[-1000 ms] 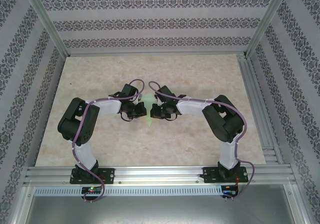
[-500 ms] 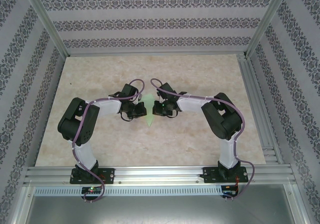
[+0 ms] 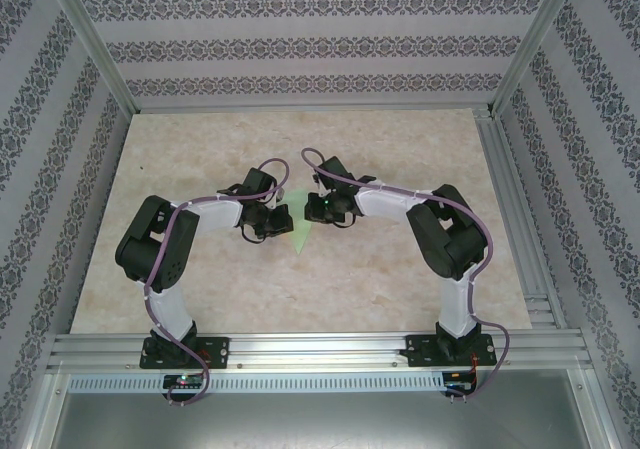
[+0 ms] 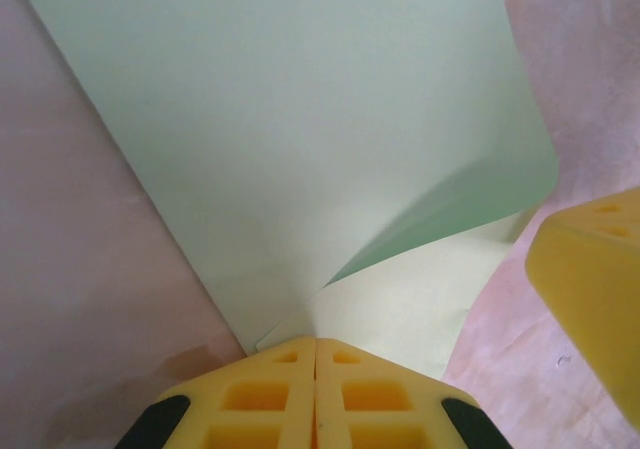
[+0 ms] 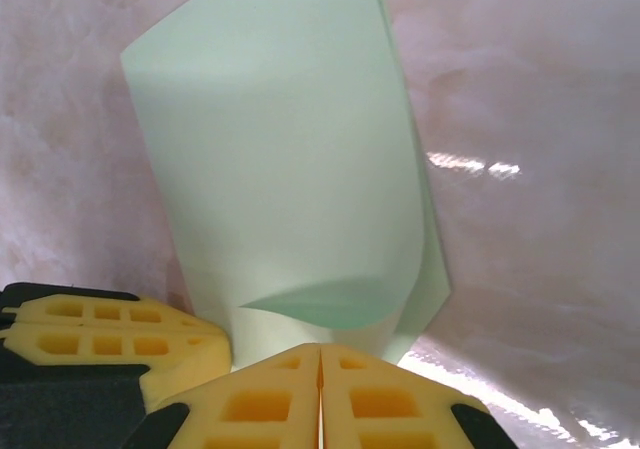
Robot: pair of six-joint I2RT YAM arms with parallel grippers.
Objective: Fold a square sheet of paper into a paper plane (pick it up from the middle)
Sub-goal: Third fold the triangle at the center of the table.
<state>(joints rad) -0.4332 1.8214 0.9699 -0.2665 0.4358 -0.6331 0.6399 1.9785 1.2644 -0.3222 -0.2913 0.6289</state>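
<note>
The square sheet of paper (image 3: 299,233) is pale green and partly folded, and it tapers to a point toward the near edge at the table's middle. My left gripper (image 3: 284,221) and right gripper (image 3: 307,213) meet over it from either side. In the left wrist view the left gripper (image 4: 316,342) is shut, with a lifted, curling flap of the paper (image 4: 300,119) running into its tips. The right gripper (image 5: 320,348) is shut just short of the curled edge of the paper (image 5: 280,149). Each wrist view catches a yellow finger of the other gripper, the right one's (image 4: 592,289) and the left one's (image 5: 110,334).
The beige marble-pattern table (image 3: 190,159) is bare around the arms. Patterned walls enclose it on three sides, with aluminium posts at the back corners and a rail (image 3: 512,219) along the right edge.
My right gripper has moved toward the far side. Slightly more green paper shows between the grippers. The left arm has stayed put.
</note>
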